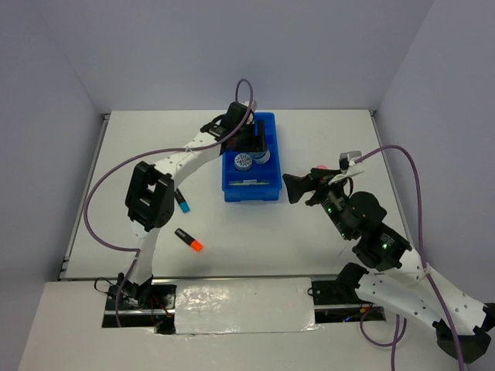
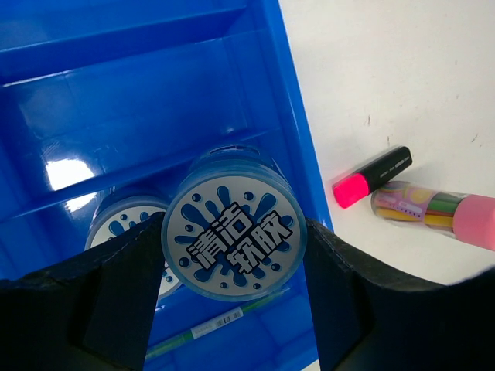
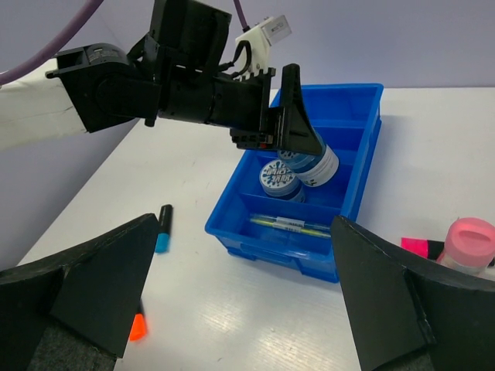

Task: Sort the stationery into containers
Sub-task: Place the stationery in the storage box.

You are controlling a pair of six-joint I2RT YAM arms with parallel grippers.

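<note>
Nearest to you, an orange-ended marker (image 1: 188, 239) lies on the desk (image 1: 255, 247), well to the left of your right hand (image 1: 288, 189). A blue-ended marker (image 1: 182, 202) lies a little beyond it. Your right hand hovers with its fingers spread wide and nothing between them, pointing at the near right corner of the blue tray (image 1: 251, 193). Just beyond that hand, a pink-ended marker (image 2: 371, 176) lies beside an upright pink-capped tube (image 2: 441, 210) on the desk. In the tray's nearest compartment lies a thin green stick (image 3: 290, 224). Farther in, your left hand (image 2: 233, 222) is clamped on a round tub (image 3: 313, 162), which is tilted and low in the tray. A second tub (image 3: 278, 179) sits just below and left of that hand; you cannot tell whether the two tubs touch.
</note>
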